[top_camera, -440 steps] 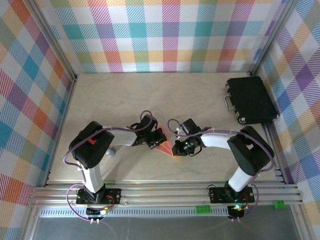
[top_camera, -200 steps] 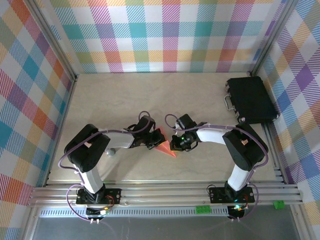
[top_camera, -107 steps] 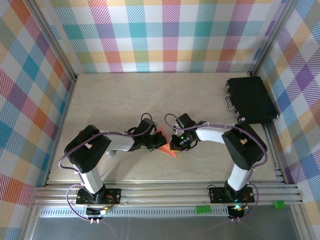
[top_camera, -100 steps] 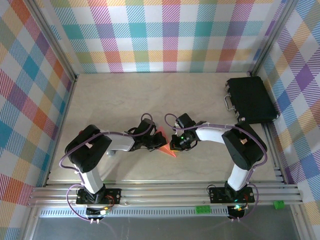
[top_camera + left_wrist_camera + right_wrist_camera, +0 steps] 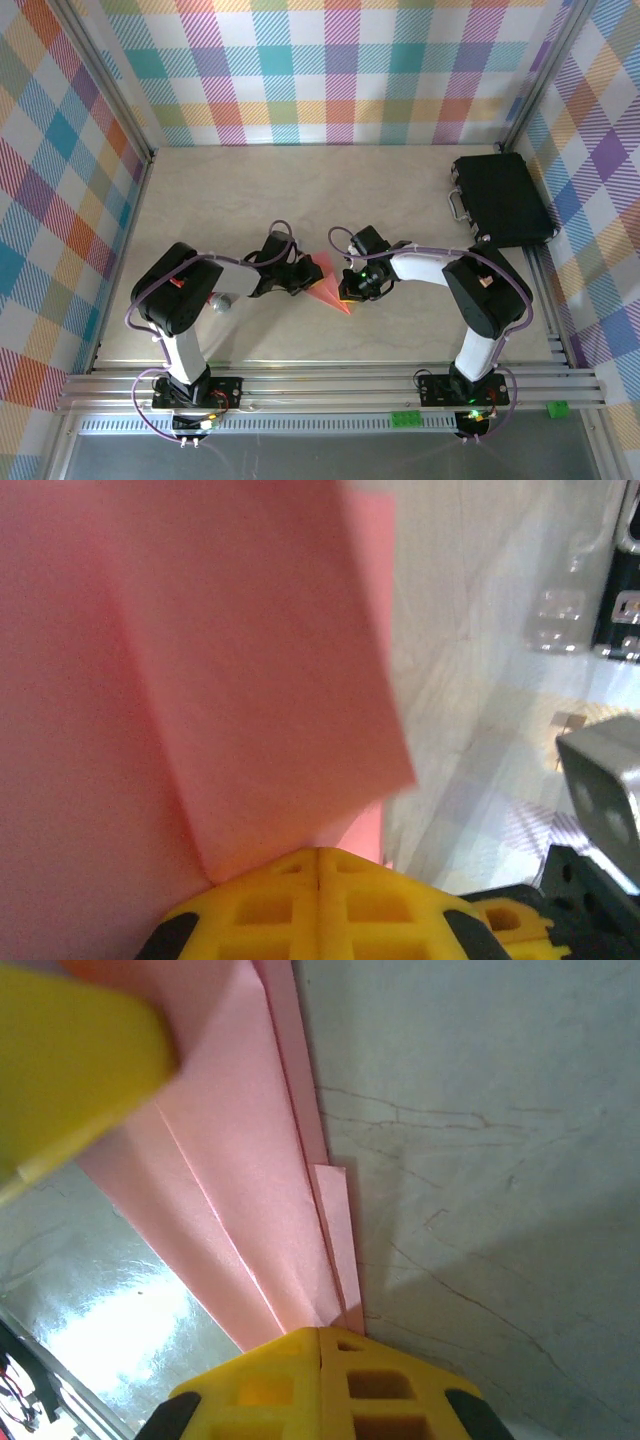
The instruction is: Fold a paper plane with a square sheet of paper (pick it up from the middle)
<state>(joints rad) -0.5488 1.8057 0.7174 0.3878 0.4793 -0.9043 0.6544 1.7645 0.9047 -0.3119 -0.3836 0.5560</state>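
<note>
Off at the far right corner of my tabletop (image 5: 250, 200) lies a black case (image 5: 502, 200), flat, its silver handle turned toward the middle and its right side close to the wall. Checked walls (image 5: 330, 70) in pastel colours close in the pale, marbled surface on three sides. Along the near edge runs a metal rail (image 5: 330, 385) with two green clips (image 5: 405, 418) below it.
</note>
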